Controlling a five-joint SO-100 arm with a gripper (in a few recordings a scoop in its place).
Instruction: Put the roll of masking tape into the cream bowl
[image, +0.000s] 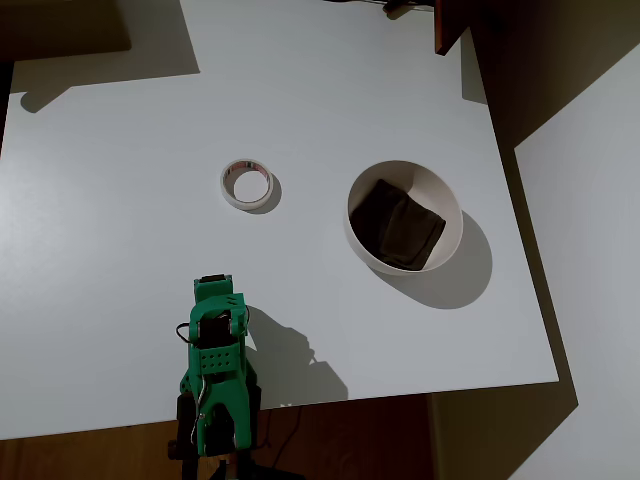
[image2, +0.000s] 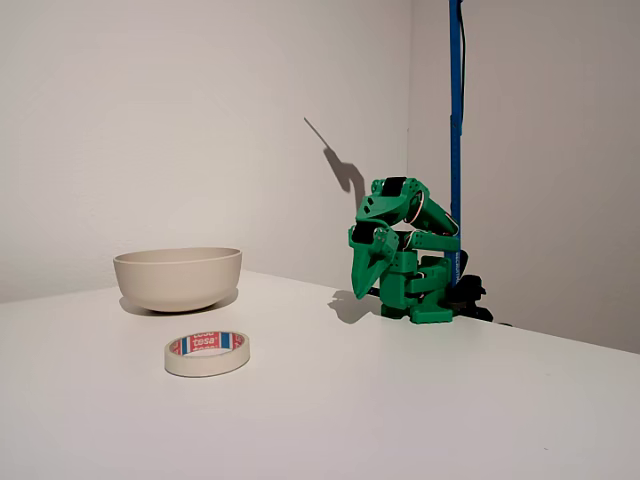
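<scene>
Two things are lying ahead of our green two-finger tool (image2: 362, 291), which is hanging folded close to its base, tips pointing down at the white desk (image: 120, 220) with its fingers together and gripping nothing. We are seeing the small flat ring of cream masking tape (image: 247, 185) well apart from the tool, and the round cream-white bowl (image: 452, 215), holding a dark square pad (image: 402, 228), farther off beside it.

The overhead view looks straight down from high up on the whole white bench (image: 120, 220), arm (image: 215, 370) at its near edge, while the fixed view sits low and close at the opposite edge, facing across the bench (image2: 400, 400) toward the arm (image2: 405, 255); both share tape (image: 247, 185), bowl (image: 452, 205) and arm.
</scene>
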